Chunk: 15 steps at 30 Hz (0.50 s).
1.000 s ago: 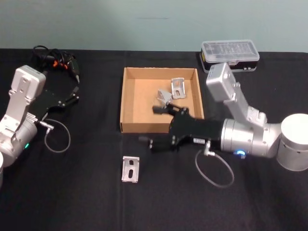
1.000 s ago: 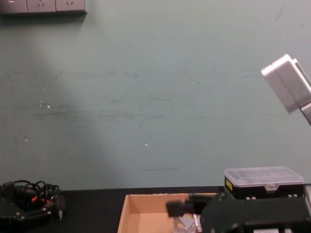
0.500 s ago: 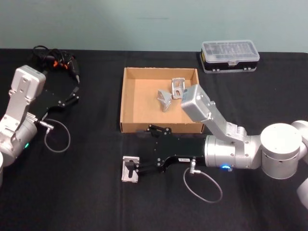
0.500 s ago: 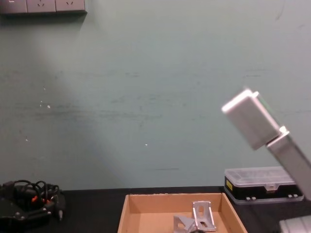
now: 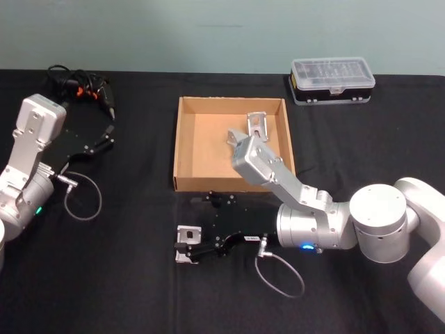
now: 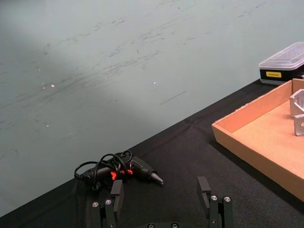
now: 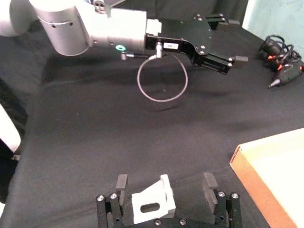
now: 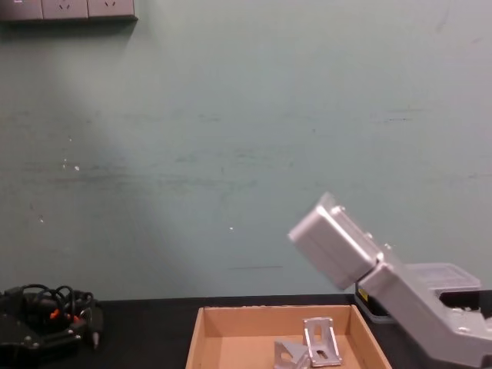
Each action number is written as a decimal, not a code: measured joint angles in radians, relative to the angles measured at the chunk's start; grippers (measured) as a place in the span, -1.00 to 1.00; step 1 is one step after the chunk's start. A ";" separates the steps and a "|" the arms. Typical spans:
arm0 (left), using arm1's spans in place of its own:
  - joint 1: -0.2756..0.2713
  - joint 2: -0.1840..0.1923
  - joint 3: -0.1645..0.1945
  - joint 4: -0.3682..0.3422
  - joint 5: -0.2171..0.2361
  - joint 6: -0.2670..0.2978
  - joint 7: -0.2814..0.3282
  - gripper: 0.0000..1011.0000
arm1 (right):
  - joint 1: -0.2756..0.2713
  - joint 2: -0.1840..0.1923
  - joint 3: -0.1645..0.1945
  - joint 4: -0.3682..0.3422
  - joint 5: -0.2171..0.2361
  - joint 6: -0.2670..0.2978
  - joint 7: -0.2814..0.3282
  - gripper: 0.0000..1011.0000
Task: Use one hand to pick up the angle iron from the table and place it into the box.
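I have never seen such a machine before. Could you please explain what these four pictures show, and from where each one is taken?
This is a robot with two silver-grey arms, each ending in a black two-fingered gripper. One picture looks down from the robot's head, one looks forward from its chest, and two come from cameras on its wrists. On the black table stands a shallow cardboard box with two metal brackets inside. Farther back lie a clear-lidded organiser case on the right and a black tool with cables on the left. The right gripper is low over the table, fingers open on either side of a third bracket, the angle iron. Nothing is held yet. The left gripper rests open at the left.
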 joint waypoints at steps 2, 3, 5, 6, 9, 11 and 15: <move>0.000 0.000 0.000 0.000 0.000 0.000 0.000 1.00 | 0.003 -0.003 -0.006 0.004 0.000 0.007 -0.007 0.98; 0.000 0.000 0.000 0.000 0.000 0.000 0.000 1.00 | 0.005 -0.007 -0.010 0.009 0.001 0.013 -0.013 0.98; 0.000 0.000 0.000 0.000 0.000 0.000 0.000 1.00 | 0.008 -0.010 -0.015 0.014 0.001 0.019 -0.020 0.98; 0.000 0.000 0.000 0.000 0.000 0.000 0.000 1.00 | 0.010 -0.014 -0.019 0.020 0.001 0.024 -0.025 0.98; 0.000 0.000 0.000 0.000 0.000 0.000 0.000 1.00 | 0.014 -0.020 -0.026 0.030 0.000 0.031 -0.034 0.98; 0.000 0.000 0.000 0.000 0.000 0.000 0.000 1.00 | 0.017 -0.025 -0.031 0.039 -0.002 0.037 -0.040 0.98; 0.000 0.000 0.000 0.000 0.000 0.000 0.000 1.00 | 0.022 -0.037 -0.039 0.059 -0.005 0.052 -0.053 0.98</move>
